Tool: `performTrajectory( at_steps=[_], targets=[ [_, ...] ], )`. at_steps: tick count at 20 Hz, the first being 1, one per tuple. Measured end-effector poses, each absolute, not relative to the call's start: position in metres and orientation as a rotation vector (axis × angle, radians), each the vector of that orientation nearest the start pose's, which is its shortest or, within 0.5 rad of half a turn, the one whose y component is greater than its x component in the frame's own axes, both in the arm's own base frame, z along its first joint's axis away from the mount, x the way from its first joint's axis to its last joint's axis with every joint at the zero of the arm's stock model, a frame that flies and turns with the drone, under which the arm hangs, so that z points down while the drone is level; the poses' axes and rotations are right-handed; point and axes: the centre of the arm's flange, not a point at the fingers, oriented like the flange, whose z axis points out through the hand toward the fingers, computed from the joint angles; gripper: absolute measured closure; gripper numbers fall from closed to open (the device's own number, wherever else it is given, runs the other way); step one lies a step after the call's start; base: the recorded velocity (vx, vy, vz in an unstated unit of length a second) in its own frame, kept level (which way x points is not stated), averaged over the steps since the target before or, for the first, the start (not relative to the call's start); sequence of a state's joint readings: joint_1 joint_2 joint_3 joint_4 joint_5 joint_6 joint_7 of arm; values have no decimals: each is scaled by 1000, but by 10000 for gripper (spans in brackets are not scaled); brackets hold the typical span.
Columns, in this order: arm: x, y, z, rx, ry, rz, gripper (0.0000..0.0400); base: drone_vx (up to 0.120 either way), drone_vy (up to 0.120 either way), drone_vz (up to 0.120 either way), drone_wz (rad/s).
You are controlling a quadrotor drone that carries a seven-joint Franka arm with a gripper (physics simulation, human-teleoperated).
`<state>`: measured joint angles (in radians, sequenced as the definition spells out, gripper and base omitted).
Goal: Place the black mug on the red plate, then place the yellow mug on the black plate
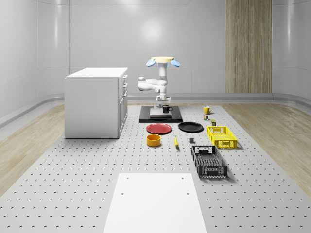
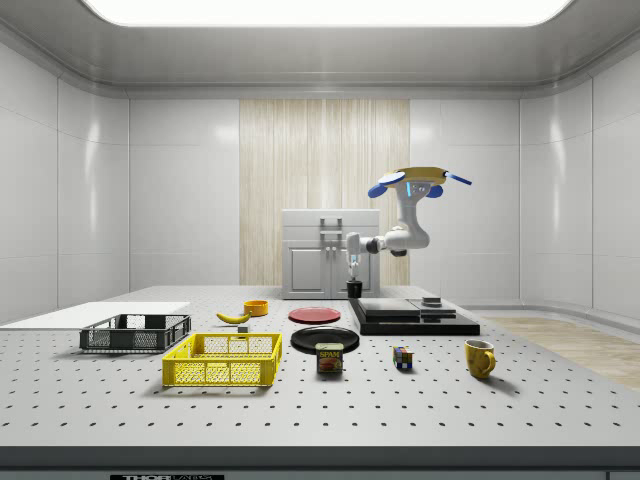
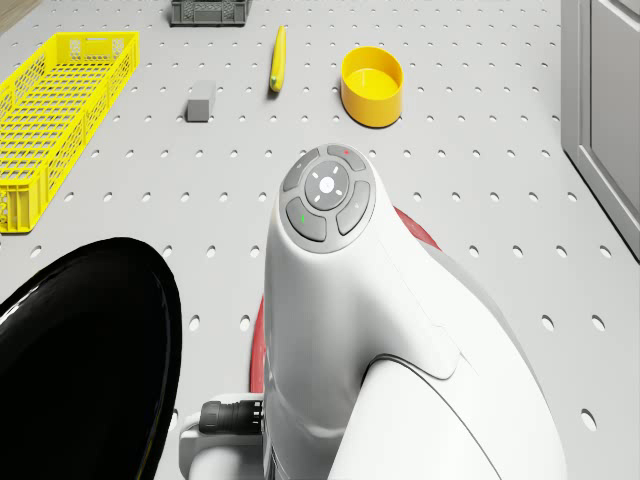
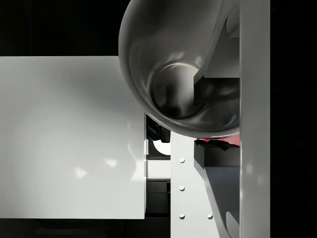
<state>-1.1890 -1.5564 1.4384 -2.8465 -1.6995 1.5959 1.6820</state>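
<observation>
Black mug (image 1: 166,109): sits low over the near edge of the black platform (image 1: 161,116), by the white block there; the side view puts it at the gripper's tip, at or just above the platform surface.
Gripper (image 2: 353,281): points straight down onto the mug; the wrist view looks into the mug's grey interior with a finger (image 4: 255,99) running along its rim, so the fingers appear closed on the wall, a rim pinch that leaves the base free for setting down.
Drone (image 1: 164,61): hovers above the platform, arm folded down and forward.
Red plate (image 1: 159,128): just in front of the platform, bare, the mug's destination.
Black plate (image 1: 190,127): beside the red one, bare.
Yellow mug (image 1: 207,109): well apart toward the whole-scene view's right, awaiting its turn.
Step judged: carrying the first mug toward its plate.
</observation>
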Motion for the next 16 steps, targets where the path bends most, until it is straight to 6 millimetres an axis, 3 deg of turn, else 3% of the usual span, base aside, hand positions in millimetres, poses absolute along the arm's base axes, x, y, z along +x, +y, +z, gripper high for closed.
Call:
performTrajectory(
  at_steps=[16],
  targets=[
    [316, 6, 476, 1, -2, 786, 290, 120, -120, 0, 0]
  ],
)
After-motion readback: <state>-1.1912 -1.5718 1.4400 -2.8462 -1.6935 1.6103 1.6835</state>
